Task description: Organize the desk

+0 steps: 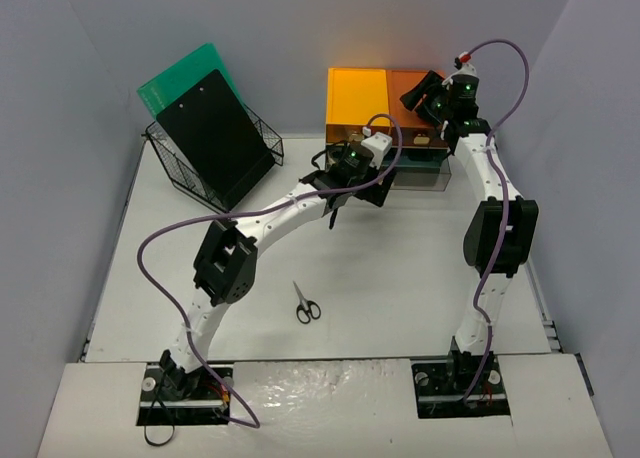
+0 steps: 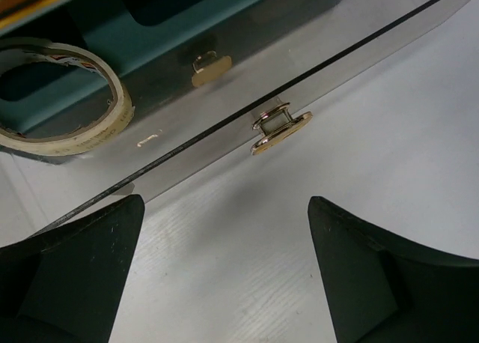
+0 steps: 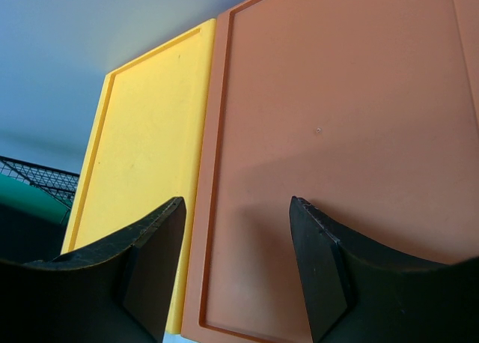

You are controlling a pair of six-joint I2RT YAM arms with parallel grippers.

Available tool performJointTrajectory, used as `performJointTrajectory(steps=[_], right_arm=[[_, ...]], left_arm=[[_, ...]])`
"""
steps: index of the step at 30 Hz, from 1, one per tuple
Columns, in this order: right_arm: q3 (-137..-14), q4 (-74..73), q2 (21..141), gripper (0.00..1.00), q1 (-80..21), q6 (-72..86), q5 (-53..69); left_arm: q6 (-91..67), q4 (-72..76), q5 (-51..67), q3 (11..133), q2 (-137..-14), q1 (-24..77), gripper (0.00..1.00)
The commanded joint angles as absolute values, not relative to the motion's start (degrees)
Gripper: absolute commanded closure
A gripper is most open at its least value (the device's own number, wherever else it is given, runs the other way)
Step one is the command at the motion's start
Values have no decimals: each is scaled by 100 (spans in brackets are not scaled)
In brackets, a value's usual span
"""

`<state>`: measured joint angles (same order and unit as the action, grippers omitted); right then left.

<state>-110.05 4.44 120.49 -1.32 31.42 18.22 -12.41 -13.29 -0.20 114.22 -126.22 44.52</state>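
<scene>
Counter (image 1: pixel 400 278) is mostly bare white. The drawer unit (image 1: pixel 358 98) sits at its far edge, and a pair of scissors (image 1: pixel 307 306) lies loose around the middle, toward the near edge.

My main worry is the drawer unit. If I tug or shove its clear drawer (image 2: pixel 224 118) while nothing steadies the box, I expect the whole unit to slide along the far edge. The tape roll (image 2: pixel 112 111) behind the clear front could shift too. The gold handle (image 2: pixel 281 126) is small and stands out on just a short stem, so I think a wide tool closing on it may skid off or nudge the front instead.

The left arm (image 1: pixel 270 218) stretches low across the counter toward the far edge. The left tool (image 2: pixel 224 202) has its fingers spread wide and empty, hovering over bare counter just short of the handle. The right arm (image 1: pixel 495 228) stands tall at the far right. The right tool (image 3: pixel 236 202) is partly apart, grips nothing and points down at the orange lid. I cannot tell whether it touches the lid.
</scene>
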Motion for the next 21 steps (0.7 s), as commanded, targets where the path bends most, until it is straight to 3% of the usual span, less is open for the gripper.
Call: performJointTrajectory(steps=[1, 13, 21], right_arm=[[-10436, -1884, 12595, 44, -214, 3085, 1728], [-10389, -2021, 12586, 44, -194, 2936, 1600], [-10441, -2065, 12611, 44, -201, 2917, 1572]], left_arm=[[-962, -1014, -121, 12167, -12900, 4172, 11], [-784, -656, -95, 13391, -13918, 3781, 11], [-595, -336, -271, 13031, -13702, 3772, 11]])
